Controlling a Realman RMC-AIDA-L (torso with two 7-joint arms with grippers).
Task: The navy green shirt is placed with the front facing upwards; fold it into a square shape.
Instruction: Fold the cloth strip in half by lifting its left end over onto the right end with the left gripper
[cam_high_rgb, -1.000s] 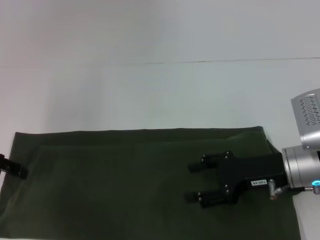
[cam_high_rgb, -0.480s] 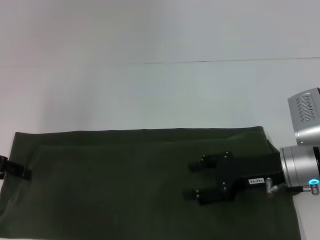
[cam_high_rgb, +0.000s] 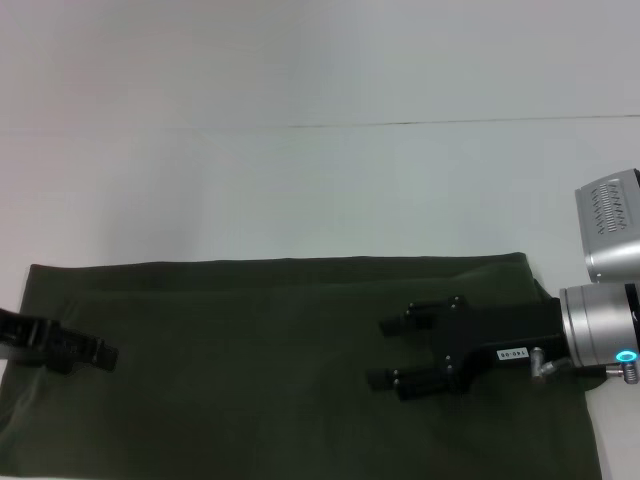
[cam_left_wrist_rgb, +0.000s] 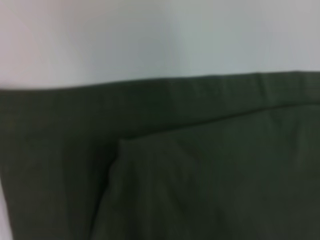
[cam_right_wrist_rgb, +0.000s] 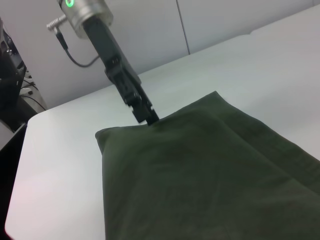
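Observation:
The navy green shirt (cam_high_rgb: 250, 370) lies flat on the white table as a long folded band, plain green side up, with no print showing. In the left wrist view the shirt (cam_left_wrist_rgb: 200, 175) shows a folded layer edge. My right gripper (cam_high_rgb: 380, 352) hovers over the band's right part, open and holding nothing, fingers pointing left. My left gripper (cam_high_rgb: 100, 355) reaches in over the band's left end. In the right wrist view the left gripper (cam_right_wrist_rgb: 148, 118) hovers over the far end of the shirt (cam_right_wrist_rgb: 200, 175), near a corner.
The white table (cam_high_rgb: 300, 180) stretches beyond the shirt, with a thin seam line across it farther back. In the right wrist view, dark equipment and cables (cam_right_wrist_rgb: 10, 75) stand past the table's edge.
My left gripper has moved right, from the shirt's left edge to over the cloth. The right gripper has barely shifted. The shirt lies as before.

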